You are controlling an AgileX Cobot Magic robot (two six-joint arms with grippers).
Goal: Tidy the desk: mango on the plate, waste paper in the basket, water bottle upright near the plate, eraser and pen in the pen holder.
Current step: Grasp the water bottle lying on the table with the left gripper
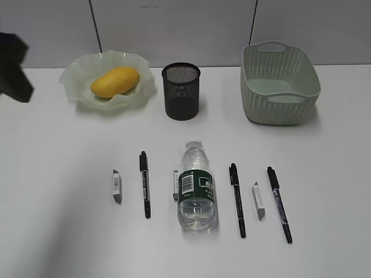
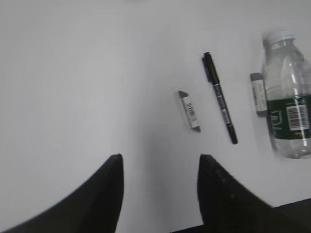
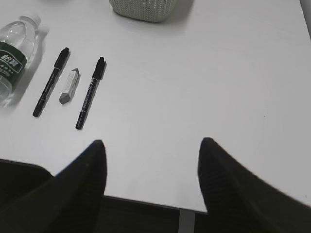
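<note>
The mango (image 1: 115,81) lies on the wavy green plate (image 1: 75,75) at the back left. The water bottle (image 1: 196,186) lies on its side mid-desk, cap pointing away. Three black pens (image 1: 144,184) (image 1: 237,200) (image 1: 279,204) and three erasers (image 1: 116,186) (image 1: 175,184) (image 1: 258,200) lie beside it. The pen holder (image 1: 181,91) and basket (image 1: 280,84) stand at the back. No waste paper is in view. My left gripper (image 2: 160,158) is open and empty over bare desk, left of an eraser (image 2: 189,110) and pen (image 2: 219,97). My right gripper (image 3: 151,141) hangs open near the front edge.
A dark part of the left arm (image 1: 11,66) shows at the exterior view's left edge. The white desk (image 1: 324,168) stretches bare to the right of the pens (image 3: 91,93) and eraser (image 3: 69,86). The desk's front edge lies under the right gripper.
</note>
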